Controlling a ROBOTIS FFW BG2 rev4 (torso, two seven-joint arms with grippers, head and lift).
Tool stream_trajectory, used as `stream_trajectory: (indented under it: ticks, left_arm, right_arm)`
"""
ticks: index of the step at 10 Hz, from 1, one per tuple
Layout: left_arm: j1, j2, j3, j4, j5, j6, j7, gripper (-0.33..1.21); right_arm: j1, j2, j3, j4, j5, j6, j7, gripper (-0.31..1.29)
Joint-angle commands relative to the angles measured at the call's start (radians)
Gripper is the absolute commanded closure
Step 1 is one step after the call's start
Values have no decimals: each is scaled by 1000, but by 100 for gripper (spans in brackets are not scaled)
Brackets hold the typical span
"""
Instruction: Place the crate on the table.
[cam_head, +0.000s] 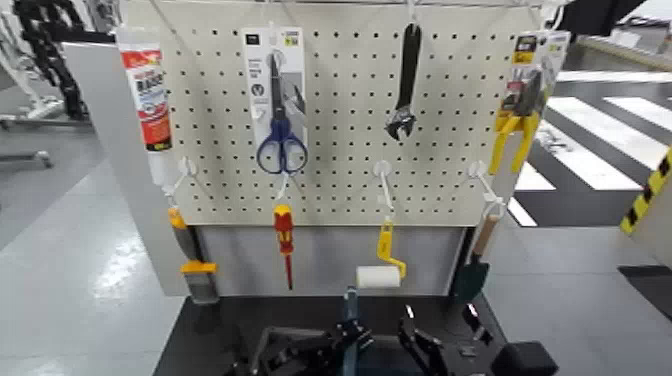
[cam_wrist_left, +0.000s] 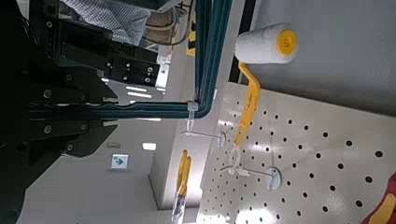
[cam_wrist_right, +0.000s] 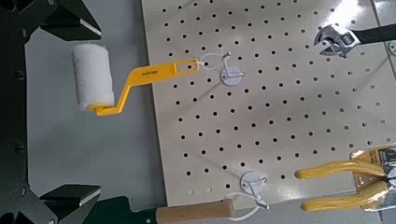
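Note:
Of the crate I see mainly its thin blue handle (cam_head: 350, 312), standing up at the bottom middle of the head view; most of the body is out of view. In the left wrist view the handle (cam_wrist_left: 207, 56) bends into a bar that runs between the dark fingers (cam_wrist_left: 65, 135) of my left gripper (cam_head: 335, 348), which looks shut on it. My right gripper (cam_head: 425, 348) is just right of the handle, low over the black table (cam_head: 205, 335). In the right wrist view its fingers (cam_wrist_right: 65, 198) stand wide apart with nothing between them.
A beige pegboard (cam_head: 340, 110) stands right behind the table with scissors (cam_head: 280, 120), a wrench (cam_head: 405, 85), pliers (cam_head: 515, 125), a screwdriver (cam_head: 285, 240) and a paint roller (cam_head: 378, 275). A black block (cam_head: 522, 358) sits at the table's right. Grey floor lies on both sides.

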Motion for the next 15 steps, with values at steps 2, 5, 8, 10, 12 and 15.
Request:
stream_trajectory:
  ticks: [2,5,8,10,12,15]
  left_arm:
    - [-30,25,25,29,-17,48,21,118]
    - [-52,39,35,40,-47,50,27,118]
    - [-73,48,48,38,-67,54,27,118]
    - [-82,54,56,49,-75,60,25,118]
    - [-88,56,70,63,-86,68,25,118]
    - [-99,56,82,81,-101,68,22,118]
  right_arm:
    - [-2,-2,2,4,-2,-6,0,14]
    - [-4,-2,2,10,-3,-14,0,14]
    - [-4,-2,4,12,-6,-17,0,14]
    - [-4,-2,4,12,-6,-17,0,14]
    - [-4,0,4,12,-6,-17,0,14]
    - [-5,0,4,12,-6,-17,0,14]
